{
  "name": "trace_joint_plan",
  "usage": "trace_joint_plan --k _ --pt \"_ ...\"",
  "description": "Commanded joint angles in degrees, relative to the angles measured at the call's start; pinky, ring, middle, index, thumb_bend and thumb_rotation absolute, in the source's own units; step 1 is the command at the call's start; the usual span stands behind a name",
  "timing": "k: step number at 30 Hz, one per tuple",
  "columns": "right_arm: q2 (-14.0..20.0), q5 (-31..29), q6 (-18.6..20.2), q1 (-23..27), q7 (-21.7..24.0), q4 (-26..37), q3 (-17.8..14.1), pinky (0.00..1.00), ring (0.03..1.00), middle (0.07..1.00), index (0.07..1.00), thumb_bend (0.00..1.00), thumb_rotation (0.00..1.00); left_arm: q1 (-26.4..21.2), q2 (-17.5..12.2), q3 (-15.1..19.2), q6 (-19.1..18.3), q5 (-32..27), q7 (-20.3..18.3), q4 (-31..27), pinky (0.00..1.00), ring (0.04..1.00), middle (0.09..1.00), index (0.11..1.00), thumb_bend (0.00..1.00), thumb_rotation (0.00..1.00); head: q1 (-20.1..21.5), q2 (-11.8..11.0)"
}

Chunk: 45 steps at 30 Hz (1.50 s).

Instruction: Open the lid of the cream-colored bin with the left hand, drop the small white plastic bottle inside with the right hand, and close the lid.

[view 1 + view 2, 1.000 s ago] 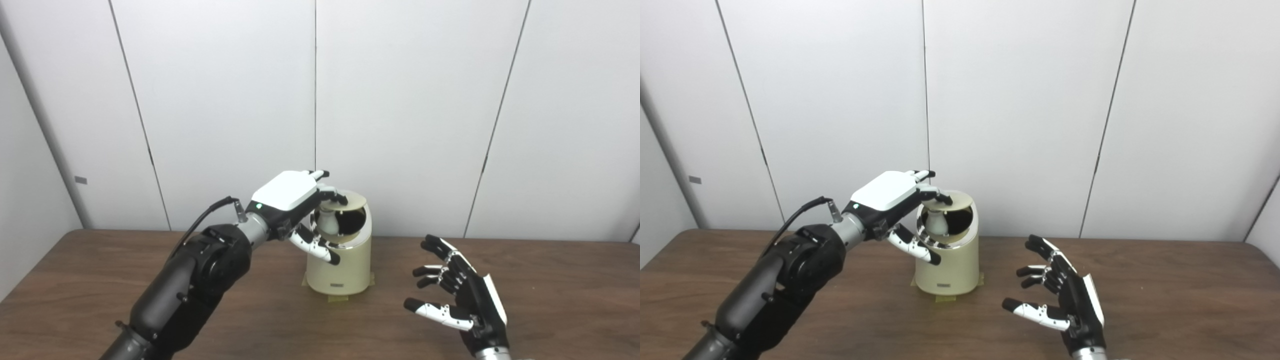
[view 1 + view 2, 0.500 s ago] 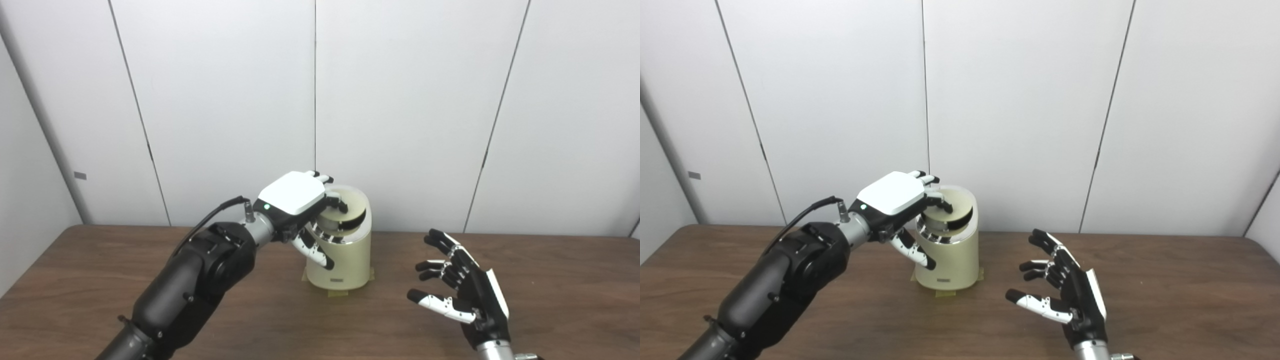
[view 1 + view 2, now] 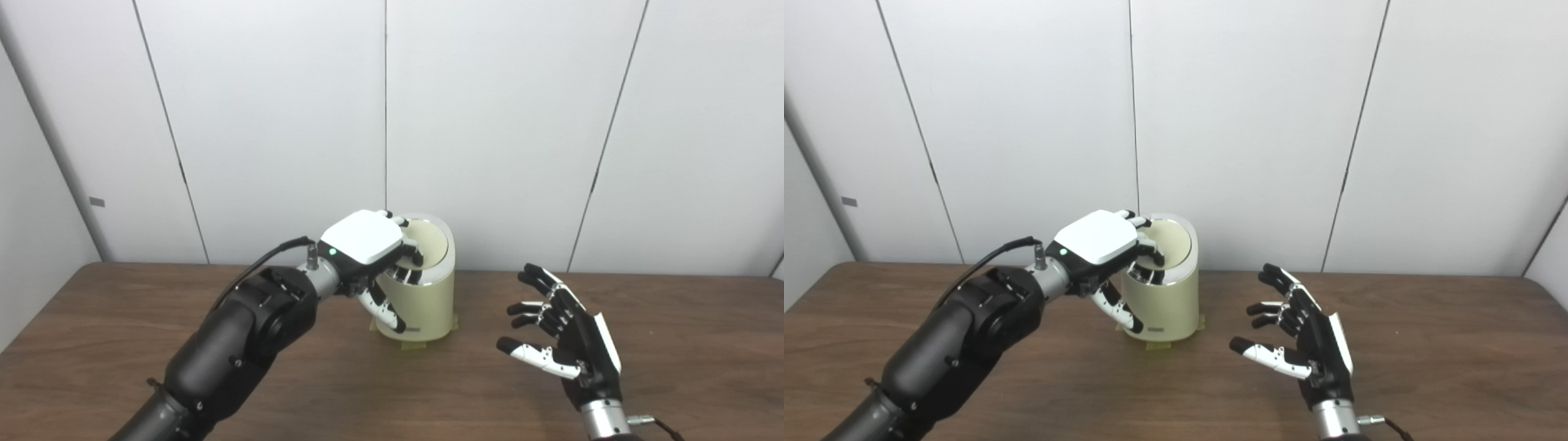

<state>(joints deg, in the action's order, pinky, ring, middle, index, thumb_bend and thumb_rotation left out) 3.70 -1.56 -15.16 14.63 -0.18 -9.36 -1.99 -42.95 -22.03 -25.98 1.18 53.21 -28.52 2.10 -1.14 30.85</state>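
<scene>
**Lid down, bottle out of sight**

My cream-colored bin stands near the far edge of the wooden table, close to the white panelled wall. Bare wood lies wide on both sides and in front, so both my arms have room to move.

My left hand lies over the bin's lid, fingers curled down onto it and thumb along the bin's front wall. I cannot tell whether I am gripping it or only pressing. My right hand hovers well apart to the bin's right, palm turned inward, fingers spread, holding nothing.

A second ago the lid stood tilted up and the small white plastic bottle showed inside the dark opening. Now the lid lies flush in the shiny metal rim, and the bottle is hidden. My right hand has barely shifted.

The bin is a smooth, matte cylinder with a slanted top; the table shows dark grain.
</scene>
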Motion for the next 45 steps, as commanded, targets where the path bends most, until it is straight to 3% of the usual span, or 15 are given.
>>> trace_joint_plan --k 1,13,18,22,23,25,28,30,32,33,39,45 --pt "0.0 0.1 -1.2 1.7 -0.1 2.3 -0.3 0.49 0.582 0.809 0.803 0.85 0.18 -0.8 0.1 -0.3 0.2 0.4 0.3 1.3 1.0 0.97 0.794 0.774 0.99 0.35 -0.1 0.0" --pt "-0.1 0.3 -1.4 1.8 -0.4 2.3 -0.3 0.48 0.563 0.8 0.798 0.85 0.19 0.6 0.9 -1.1 -0.3 0.4 2.8 4.8 1.0 0.982 0.804 0.796 0.99 0.34 0.1 0.2" --pt "-0.1 0.1 -1.5 1.7 -0.2 2.2 -0.4 0.48 0.566 0.803 0.8 0.85 0.19 1.3 0.4 0.5 -0.3 -1.6 3.4 2.0 1.0 0.979 0.801 0.789 0.97 0.36 0.1 0.2" --pt "0.0 0.3 -1.5 1.7 -0.3 2.3 -0.4 0.47 0.567 0.803 0.799 0.85 0.19 3.0 1.2 5.5 -1.2 -7.3 5.7 -2.6 1.0 0.958 0.79 0.774 0.93 0.34 0.1 0.2" --pt "0.0 0.4 -1.4 1.7 -0.4 2.4 -0.5 0.47 0.567 0.803 0.799 0.85 0.19 4.3 2.1 8.1 -1.5 -10.1 7.3 -4.4 1.0 0.955 0.788 0.773 0.93 0.33 0.2 0.1" --pt "0.0 0.3 -1.3 1.7 -0.4 2.4 -0.6 0.48 0.566 0.802 0.798 0.85 0.18 6.1 3.6 11.9 -1.6 -14.0 9.8 -6.5 0.86 0.92 0.801 0.783 0.88 0.28 0.1 0.1" --pt "0.1 0.2 -1.1 1.6 -0.2 2.6 -0.6 0.48 0.562 0.802 0.798 0.84 0.17 9.3 6.2 17.4 1.8 -17.7 17.9 -7.3 0.7 0.838 0.816 0.801 0.8 0.25 0.0 0.0" --pt "0.3 0.1 -1.8 1.8 -0.1 1.6 -0.8 0.48 0.562 0.802 0.799 0.84 0.18 11.3 7.8 20.4 4.5 -20.1 22.9 -6.9 0.69 0.817 0.822 0.807 0.77 0.21 -0.2 0.0" --pt "0.4 0.2 -2.2 1.9 -0.1 1.0 -0.9 0.49 0.563 0.802 0.8 0.85 0.18 13.6 10.3 23.7 4.5 -24.2 26.1 -7.2 0.73 0.824 0.828 0.807 0.75 0.19 -0.2 0.0" --pt "0.5 0.2 -2.2 1.9 -0.1 1.0 -0.9 0.49 0.561 0.801 0.799 0.85 0.18 15.0 11.6 25.3 3.9 -27.4 26.7 -7.5 0.76 0.837 0.832 0.803 0.75 0.18 -0.2 0.0" --pt "0.6 0.1 -2.5 1.8 0.2 1.0 -0.8 0.51 0.568 0.806 0.805 0.84 0.17 22.8 16.0 30.8 -1.5 -42.0 25.9 -8.6 0.73 0.806 0.812 0.821 0.72 0.21 -0.1 0.0" --pt "0.2 0.8 -1.4 1.3 -0.2 2.8 -0.6 0.49 0.591 0.802 0.8 0.83 0.14 27.8 16.1 31.8 0.8 -49.7 25.1 -5.5 0.64 0.72 0.765 0.797 0.71 0.21 0.1 0.1"
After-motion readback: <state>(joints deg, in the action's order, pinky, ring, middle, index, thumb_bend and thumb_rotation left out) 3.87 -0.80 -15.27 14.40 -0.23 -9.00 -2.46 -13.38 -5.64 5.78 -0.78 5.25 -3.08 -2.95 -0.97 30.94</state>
